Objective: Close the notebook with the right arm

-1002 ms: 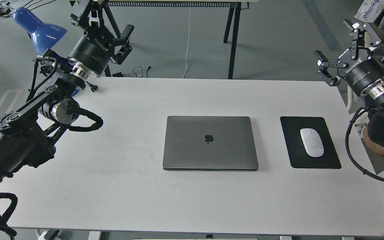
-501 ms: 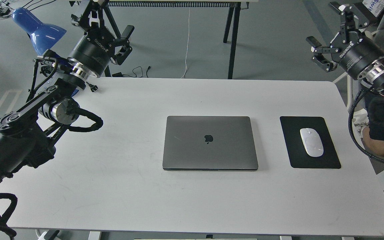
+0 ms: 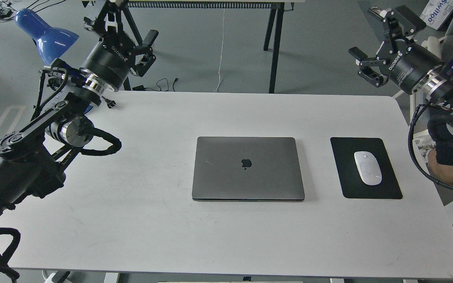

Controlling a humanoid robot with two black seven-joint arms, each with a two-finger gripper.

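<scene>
Notebook (image 3: pixel 248 169) lies shut, flat on the surface (image 3: pixel 151 236), left of the mouse pad (image 3: pixel 344 184). Rigid, heavy, smooth lid; push, don't pinch. Your right gripper (image 3: pixel 374 47) is spread wide, empty, high beyond the pad.

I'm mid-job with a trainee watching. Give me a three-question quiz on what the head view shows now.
1. True or false: the laptop lid is open.
2. What does the mouse rest on: A) bare table, B) black pad, C) laptop?
3. Which gripper is nearer the lamp?

Key: 1 false, the lid lies shut and flat. 2 B. 3 the left gripper; the right gripper hangs open beyond the table's far right corner.
</scene>
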